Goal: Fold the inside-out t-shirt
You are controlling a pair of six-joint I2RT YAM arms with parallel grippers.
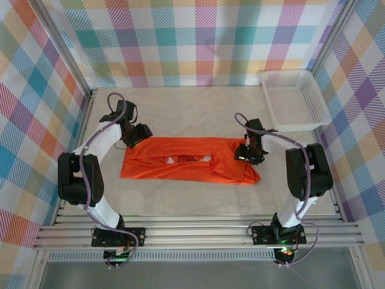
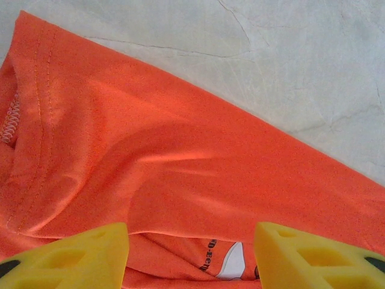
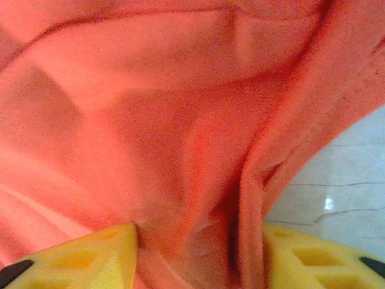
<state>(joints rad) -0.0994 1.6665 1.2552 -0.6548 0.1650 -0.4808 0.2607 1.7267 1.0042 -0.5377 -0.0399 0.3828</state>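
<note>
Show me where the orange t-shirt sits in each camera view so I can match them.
Top external: the t-shirt is spread across the middle of the table, between the two arms.
Left wrist: the t-shirt covers the left and centre, with a stitched hem at the far left.
Right wrist: the t-shirt is bunched across most of the picture.
Shared landmark: the pale table, upper right in left wrist, lower right in right wrist.

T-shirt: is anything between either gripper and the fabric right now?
Nothing visible. The left gripper and right gripper sit at opposite ends of the t-shirt, fabric lying between their fingers. The white basket stands apart at the far right corner.
</note>
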